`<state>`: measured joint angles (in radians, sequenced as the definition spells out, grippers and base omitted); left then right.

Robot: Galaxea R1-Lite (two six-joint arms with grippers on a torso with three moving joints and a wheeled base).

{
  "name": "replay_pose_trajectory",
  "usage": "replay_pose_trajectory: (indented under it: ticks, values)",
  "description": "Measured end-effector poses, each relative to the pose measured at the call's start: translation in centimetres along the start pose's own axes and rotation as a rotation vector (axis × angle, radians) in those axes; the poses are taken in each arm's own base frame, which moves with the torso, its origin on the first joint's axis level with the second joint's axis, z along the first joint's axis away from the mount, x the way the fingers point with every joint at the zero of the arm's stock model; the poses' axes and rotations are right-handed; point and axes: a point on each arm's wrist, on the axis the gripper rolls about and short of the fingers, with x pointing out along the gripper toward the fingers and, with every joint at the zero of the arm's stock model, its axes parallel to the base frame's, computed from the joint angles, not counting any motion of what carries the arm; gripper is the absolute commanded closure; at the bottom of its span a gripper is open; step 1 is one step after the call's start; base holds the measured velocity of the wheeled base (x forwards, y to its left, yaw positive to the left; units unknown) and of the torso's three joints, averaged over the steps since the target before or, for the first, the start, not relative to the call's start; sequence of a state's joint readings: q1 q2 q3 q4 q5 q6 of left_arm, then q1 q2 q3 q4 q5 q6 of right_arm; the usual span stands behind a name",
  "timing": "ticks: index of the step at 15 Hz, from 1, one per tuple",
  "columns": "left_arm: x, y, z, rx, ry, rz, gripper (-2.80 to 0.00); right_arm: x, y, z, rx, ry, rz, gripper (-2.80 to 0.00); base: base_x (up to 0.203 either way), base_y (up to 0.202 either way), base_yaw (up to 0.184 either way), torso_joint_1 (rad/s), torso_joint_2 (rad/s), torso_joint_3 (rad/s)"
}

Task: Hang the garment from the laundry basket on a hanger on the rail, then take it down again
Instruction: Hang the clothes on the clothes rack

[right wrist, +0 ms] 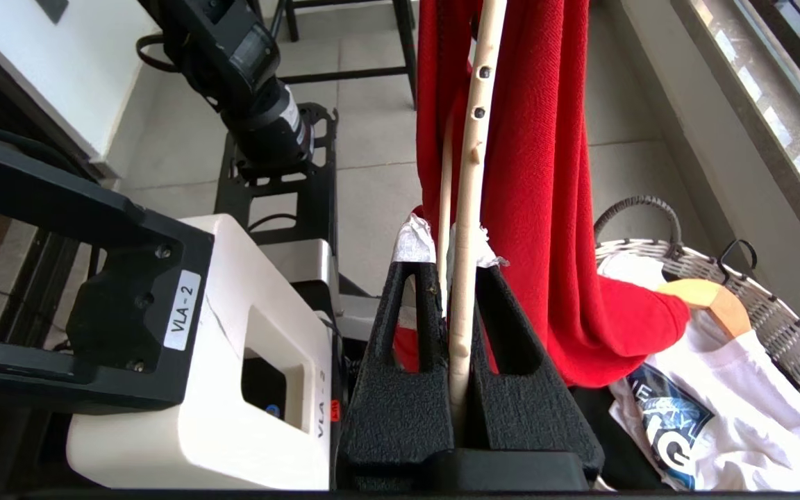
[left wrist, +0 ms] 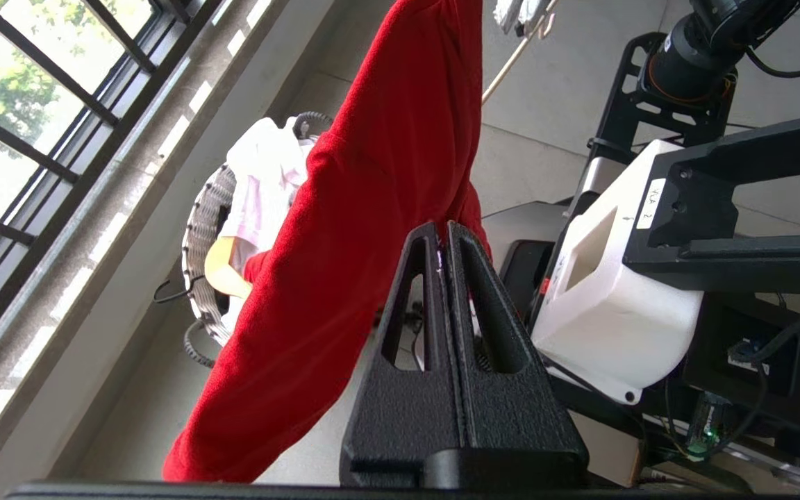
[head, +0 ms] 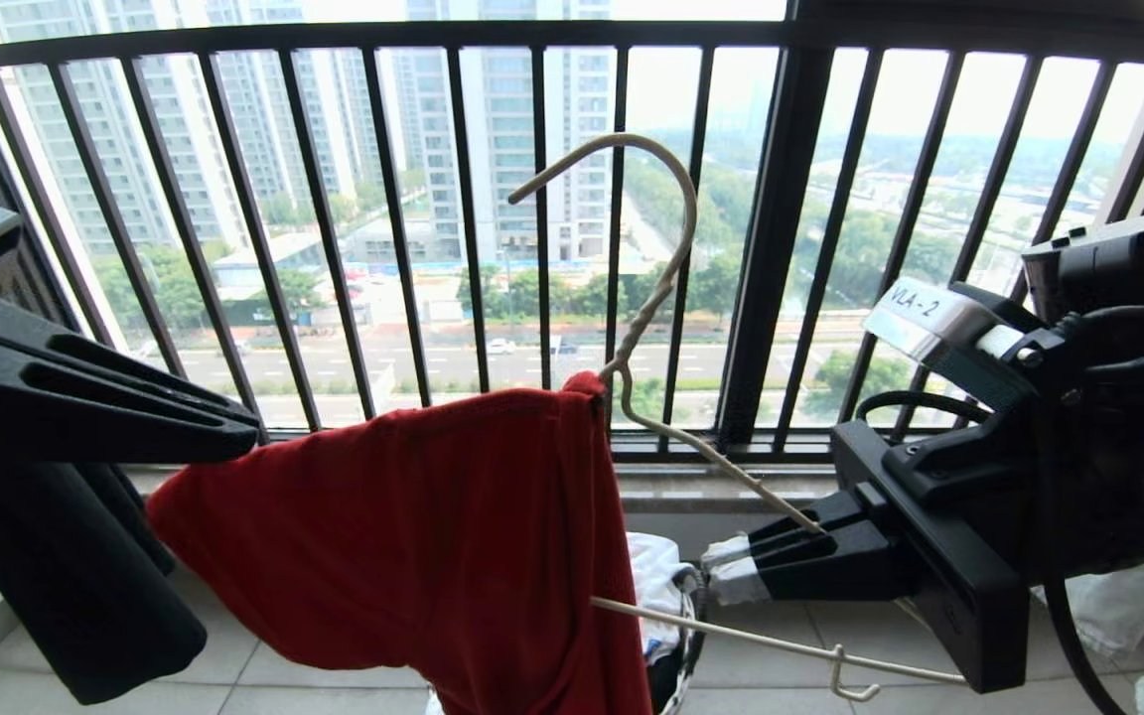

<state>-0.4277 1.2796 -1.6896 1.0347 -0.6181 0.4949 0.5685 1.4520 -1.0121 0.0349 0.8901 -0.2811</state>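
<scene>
Two grippers clamped: left gripper [head: 249, 434] pinches the red garment [head: 433, 536] at its left edge, garment draped on the cream hanger [head: 666, 298], right gripper [head: 721, 566] pinches the hanger's arm, above the laundry basket [right wrist: 754, 292].

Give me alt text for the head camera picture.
A red T-shirt hangs half on a cream wire hanger that the right gripper clamps by one arm, before a black balcony railing. The left gripper pinches the shirt's other edge.
</scene>
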Motion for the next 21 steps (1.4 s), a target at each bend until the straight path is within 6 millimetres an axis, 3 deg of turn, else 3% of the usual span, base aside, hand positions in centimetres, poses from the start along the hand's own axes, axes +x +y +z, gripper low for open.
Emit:
replay_pose_trajectory:
  ticks: [8, 9, 21]
  values:
    - [-0.3, -1.0, -0.3, 0.036, 0.024, -0.056, 0.0, 0.9, -0.3, -0.6, -0.108, -0.008, 0.095, 0.0, 0.0, 0.0, 0.0, 0.0, 0.0, 0.0]
    - [-0.1, -1.2, -0.5, 0.041, 0.038, -0.076, -2.8, 1.1, -0.3, -0.7, -0.106, -0.005, 0.104, 0.0, 0.0, 0.0, 0.0, 0.0, 0.0, 0.0]
    - [4.6, 0.8, 0.0, 0.037, 0.105, -0.179, -2.8, 0.6, 1.1, -0.5, -0.151, -0.018, 0.118, 0.0, 0.0, 0.0, 0.0, 0.0, 0.0, 0.0]
